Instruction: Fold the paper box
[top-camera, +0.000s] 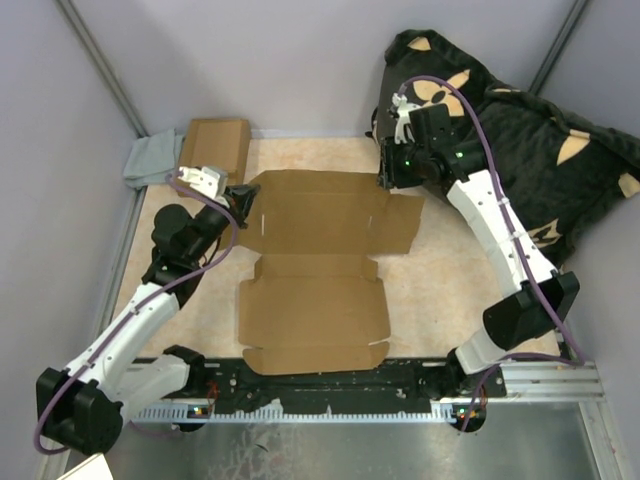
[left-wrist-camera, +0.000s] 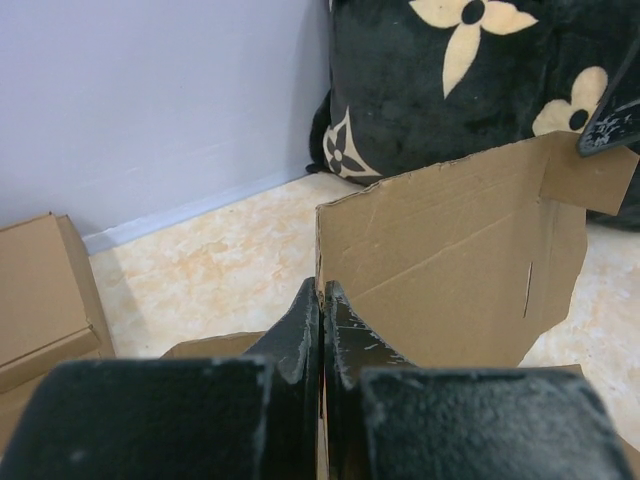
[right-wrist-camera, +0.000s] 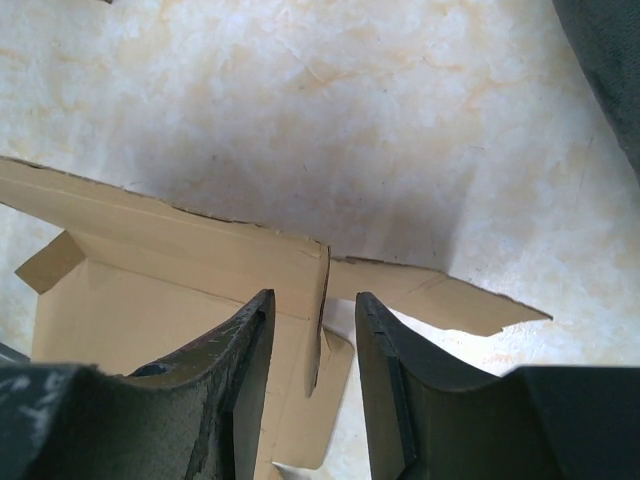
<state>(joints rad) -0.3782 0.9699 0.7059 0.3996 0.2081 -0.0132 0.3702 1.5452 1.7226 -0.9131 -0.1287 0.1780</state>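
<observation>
The paper box (top-camera: 315, 270) is a flat brown die-cut cardboard sheet in the middle of the table, and its far panel is lifted. My left gripper (top-camera: 245, 200) is at that panel's left edge. In the left wrist view the left gripper (left-wrist-camera: 322, 290) is shut, with the edge of the paper box (left-wrist-camera: 440, 270) running into the seam between its fingers. My right gripper (top-camera: 385, 180) is at the panel's far right corner. In the right wrist view the right gripper (right-wrist-camera: 315, 305) stands open astride a raised edge of the paper box (right-wrist-camera: 180, 270), which touches neither finger.
A smaller brown box (top-camera: 215, 148) sits at the far left beside a grey cloth (top-camera: 150, 160). A black cushion with tan flowers (top-camera: 520, 140) fills the far right corner behind the right arm. Grey walls close in the back and sides.
</observation>
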